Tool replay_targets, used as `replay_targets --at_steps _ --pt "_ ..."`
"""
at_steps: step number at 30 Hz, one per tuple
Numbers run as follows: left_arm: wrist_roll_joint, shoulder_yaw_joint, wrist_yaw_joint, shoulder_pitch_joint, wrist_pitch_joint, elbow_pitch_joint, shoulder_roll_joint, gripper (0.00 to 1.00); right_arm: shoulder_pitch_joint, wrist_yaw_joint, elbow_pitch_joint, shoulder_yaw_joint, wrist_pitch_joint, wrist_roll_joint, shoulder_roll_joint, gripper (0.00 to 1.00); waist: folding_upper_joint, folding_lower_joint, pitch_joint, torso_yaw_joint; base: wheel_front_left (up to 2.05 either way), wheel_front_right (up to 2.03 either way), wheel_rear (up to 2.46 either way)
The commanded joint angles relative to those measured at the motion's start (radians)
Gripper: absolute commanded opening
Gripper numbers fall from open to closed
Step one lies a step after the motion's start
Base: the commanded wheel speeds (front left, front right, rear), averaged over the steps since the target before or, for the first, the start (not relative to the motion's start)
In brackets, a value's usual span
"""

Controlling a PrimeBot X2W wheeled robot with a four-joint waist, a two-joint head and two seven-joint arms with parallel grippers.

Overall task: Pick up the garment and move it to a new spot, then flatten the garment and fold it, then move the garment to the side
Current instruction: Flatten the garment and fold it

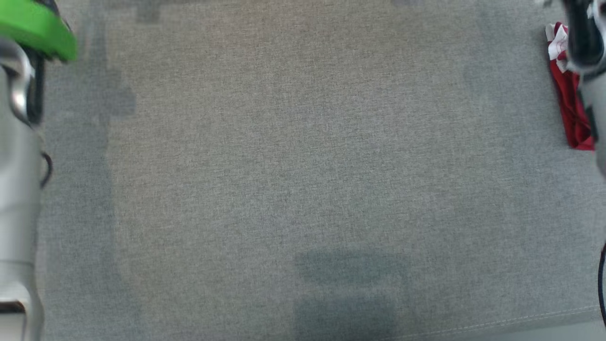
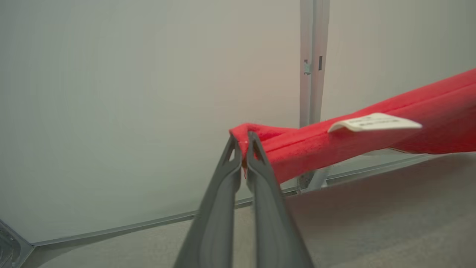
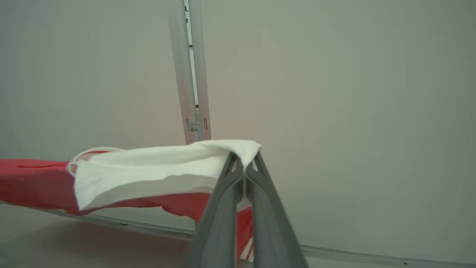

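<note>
Now we hold the red-and-white cloth garment (image 1: 570,113) aloft, outside the head view, left gripper (image 2: 241,140) clamped on its red edge, right gripper (image 3: 244,159) clamped on its white corner.

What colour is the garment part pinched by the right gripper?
White; the rest of the garment is red. Clearest in the right wrist view.

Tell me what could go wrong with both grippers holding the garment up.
1. The left gripper and right gripper each pinch only a thin edge of the garment at their fingertips; pulling it taut might slip it free.
2. The garment hangs bunched between them, white part folded over red, so it may land creased on the grey surface.
3. It is outside the head view; placement may be hard to judge.
</note>
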Motion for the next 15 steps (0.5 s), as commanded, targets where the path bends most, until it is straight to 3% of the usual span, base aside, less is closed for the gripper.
replay_targets --at_steps 1,8,15 --pt "0.002 0.009 -0.002 0.072 -0.004 -0.004 -0.007 0.0 0.064 -0.002 -0.023 0.001 -0.009 0.031 -0.014 0.0 0.0088 -0.0002 -0.016 -0.004 0.0 0.0 0.0" --pt "-0.015 0.141 0.014 0.429 -0.004 -0.065 -0.097 0.0 0.429 -0.002 -0.163 0.003 -0.009 0.12 -0.02 0.0 0.0088 -0.0002 -0.132 -0.023 0.0 0.0 0.0" --pt "0.017 0.276 0.009 0.725 -0.004 -0.114 -0.187 0.0 0.701 -0.002 -0.168 0.045 -0.009 0.174 -0.021 0.0 0.0088 -0.0002 -0.298 -0.032 0.0 0.0 0.0"
